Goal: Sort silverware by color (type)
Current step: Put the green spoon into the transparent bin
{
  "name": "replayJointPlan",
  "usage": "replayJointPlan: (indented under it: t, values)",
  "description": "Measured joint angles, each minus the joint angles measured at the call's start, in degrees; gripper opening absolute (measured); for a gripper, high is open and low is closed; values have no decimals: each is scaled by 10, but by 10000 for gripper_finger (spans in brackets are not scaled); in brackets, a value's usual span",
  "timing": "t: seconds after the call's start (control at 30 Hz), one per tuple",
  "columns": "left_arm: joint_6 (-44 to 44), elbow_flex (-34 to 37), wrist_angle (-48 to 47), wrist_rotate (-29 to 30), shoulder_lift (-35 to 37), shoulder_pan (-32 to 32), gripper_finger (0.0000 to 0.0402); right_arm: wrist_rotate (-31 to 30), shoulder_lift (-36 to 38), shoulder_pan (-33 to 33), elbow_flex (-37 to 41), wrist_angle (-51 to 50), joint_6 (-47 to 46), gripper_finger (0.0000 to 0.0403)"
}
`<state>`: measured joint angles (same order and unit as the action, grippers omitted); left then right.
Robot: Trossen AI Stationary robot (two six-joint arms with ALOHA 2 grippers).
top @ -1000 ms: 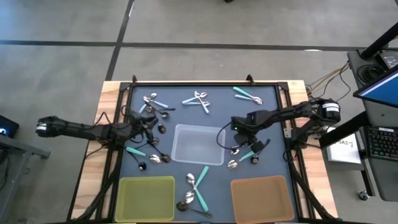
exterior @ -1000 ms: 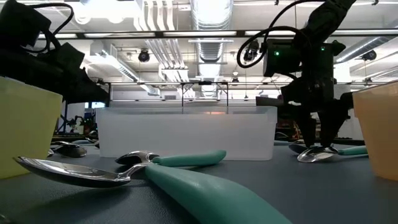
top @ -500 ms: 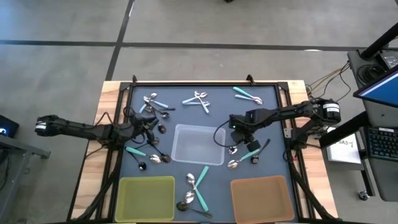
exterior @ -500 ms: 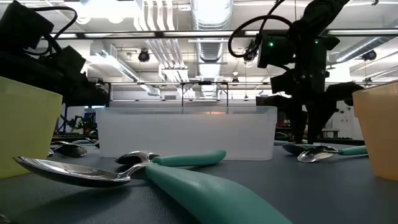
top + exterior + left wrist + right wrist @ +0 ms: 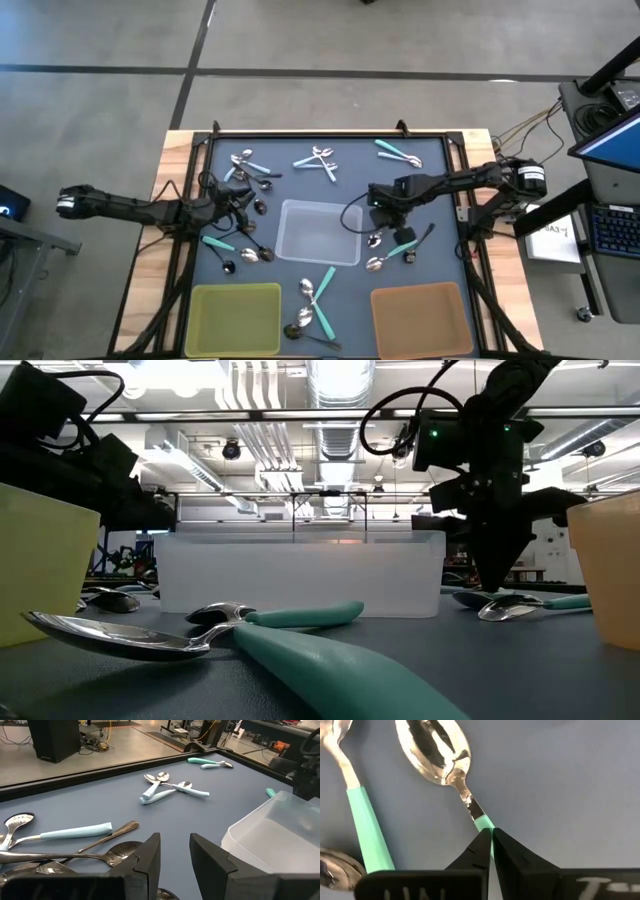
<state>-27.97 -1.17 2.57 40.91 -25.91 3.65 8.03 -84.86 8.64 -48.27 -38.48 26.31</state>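
Small spoons lie scattered on the blue mat. My right gripper stands right of the clear bin, pointing down, shut and empty just above a teal-handled spoon. It also shows in the low view. A second teal-handled spoon lies beside the first one. My left gripper hovers open and empty over a cluster of spoons at the mat's left, among them a pale-blue-handled one. My right gripper is over the spoon's teal handle just behind the metal neck, its two fingertips together. The fingers come from above, pointing down, across the handle. The bowl faces up; the fingers hide the rest of the handle. The spoon lies on the mat.
A yellow bin and a brown bin stand at the near edge. More spoons lie at the far edge, at the far right and between the near bins. A spoon bowl rests beside my right gripper.
My right gripper has moved a little toward the table's left, and its fingers, spread apart a second ago, have closed to a point.
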Motion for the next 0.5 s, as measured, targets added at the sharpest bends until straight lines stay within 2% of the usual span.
replayJointPlan:
  t: [0.2,0.5]
  values:
    - [0,0,0,0,0,0,87,-4,0,0,0,0,-24,21]
    - [0,0,0,0,0,0,87,-1,0,0,0,0,-5,80]
